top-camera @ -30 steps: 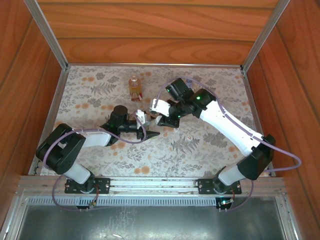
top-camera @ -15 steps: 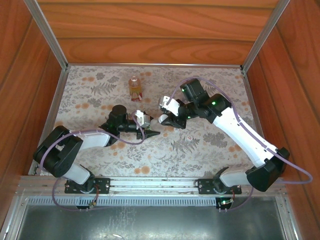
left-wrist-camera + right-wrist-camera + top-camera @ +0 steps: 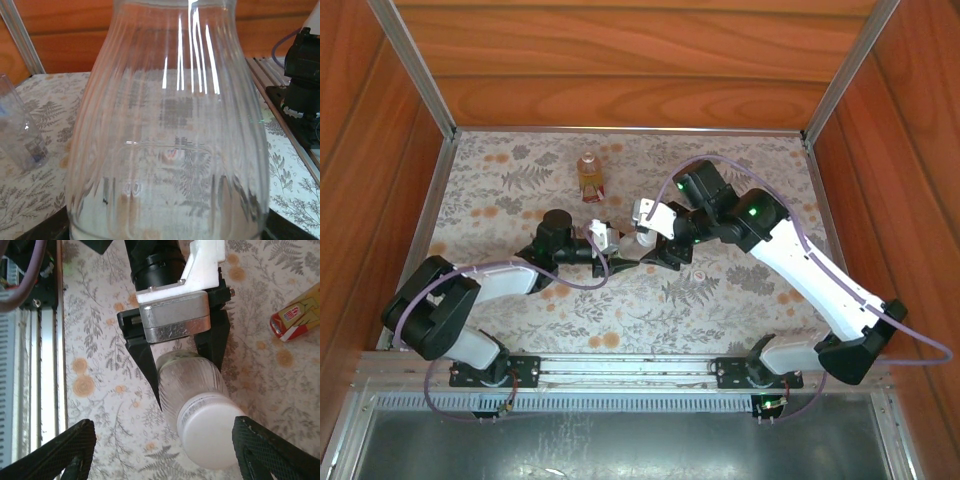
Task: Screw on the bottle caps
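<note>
Left jaws clamp the bottle; right jaws gape wide around its cap. Amber bottle well apart, desk open.

Amber bottle stands on table (floral-patterned).

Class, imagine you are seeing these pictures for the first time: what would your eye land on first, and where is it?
First comes the clear ribbed bottle with a white cap on its neck, held mid-table by the left gripper, its jaws clamped on the bottle's sides. The right gripper faces it, jaws open on either side of the cap. Behind them, an amber bottle stands toward the far edge of the floral mat.
</note>
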`<state>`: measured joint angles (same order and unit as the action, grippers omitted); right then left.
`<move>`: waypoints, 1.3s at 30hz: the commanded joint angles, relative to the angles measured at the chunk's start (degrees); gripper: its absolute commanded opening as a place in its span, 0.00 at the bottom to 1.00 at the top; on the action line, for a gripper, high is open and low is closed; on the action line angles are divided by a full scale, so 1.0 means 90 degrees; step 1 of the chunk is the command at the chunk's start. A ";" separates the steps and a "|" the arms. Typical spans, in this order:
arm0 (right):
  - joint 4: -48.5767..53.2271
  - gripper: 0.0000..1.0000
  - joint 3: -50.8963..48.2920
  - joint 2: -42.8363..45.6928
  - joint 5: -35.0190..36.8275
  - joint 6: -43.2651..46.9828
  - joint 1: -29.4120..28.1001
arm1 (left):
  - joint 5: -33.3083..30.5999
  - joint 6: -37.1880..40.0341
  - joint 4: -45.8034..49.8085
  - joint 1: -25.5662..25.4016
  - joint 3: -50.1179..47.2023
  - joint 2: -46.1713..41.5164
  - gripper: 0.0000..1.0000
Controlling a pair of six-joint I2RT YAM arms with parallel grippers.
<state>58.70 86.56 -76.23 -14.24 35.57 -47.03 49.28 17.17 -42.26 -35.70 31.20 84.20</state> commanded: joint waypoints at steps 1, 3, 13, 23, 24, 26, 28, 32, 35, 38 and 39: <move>0.0508 0.72 0.0259 -0.0046 0.0528 0.0613 -0.0020 | 0.0003 0.0481 0.0321 -0.0081 0.0122 -0.0200 0.44; 0.0519 0.71 0.0308 -0.0070 0.0543 0.0841 -0.0019 | -0.0037 0.0696 0.0335 -0.0129 0.0078 -0.0280 0.43; 0.0719 0.58 0.0548 -0.0453 0.0080 0.1350 0.0136 | -0.0104 0.0934 0.0442 -0.0197 0.0010 -0.0750 0.43; 0.0639 0.62 0.0538 -0.0417 -0.0390 0.1245 0.0137 | -0.0090 0.1051 0.0565 -0.0200 0.0020 -0.0639 0.43; 0.0618 0.61 0.0543 -0.0427 -0.0390 0.1228 0.0137 | -0.0085 0.1070 0.0571 -0.0202 0.0029 -0.0635 0.43; 0.0576 0.58 0.0557 -0.0455 -0.0372 0.1178 0.0137 | -0.0094 0.1104 0.0599 -0.0197 0.0048 -0.0616 0.43; 0.0529 0.53 0.0541 -0.0473 -0.0384 0.1155 0.0137 | -0.0109 0.1194 0.0623 -0.0199 0.0049 -0.0569 0.43; 0.0578 0.38 0.0553 -0.0548 -0.0478 0.1089 0.0132 | -0.0197 0.1247 0.0655 -0.0197 0.0058 -0.0515 0.43; 0.0485 0.36 0.0471 -0.0549 -0.0410 0.0882 0.0137 | -0.0479 0.1191 0.0672 -0.0194 0.0097 -0.0499 0.43; 0.0232 0.30 0.0350 -0.0502 -0.0165 0.0284 0.0137 | -0.0990 0.1195 0.0662 -0.0200 0.0118 -0.0545 0.43; 0.0120 0.29 0.0295 -0.0479 -0.0061 0.0000 0.0137 | -0.1142 0.1209 0.0666 -0.0194 0.0129 -0.0573 0.43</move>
<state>62.61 90.24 -80.86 -14.79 42.68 -46.02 44.47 26.39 -37.32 -37.17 31.22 78.96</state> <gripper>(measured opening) 0.409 0.543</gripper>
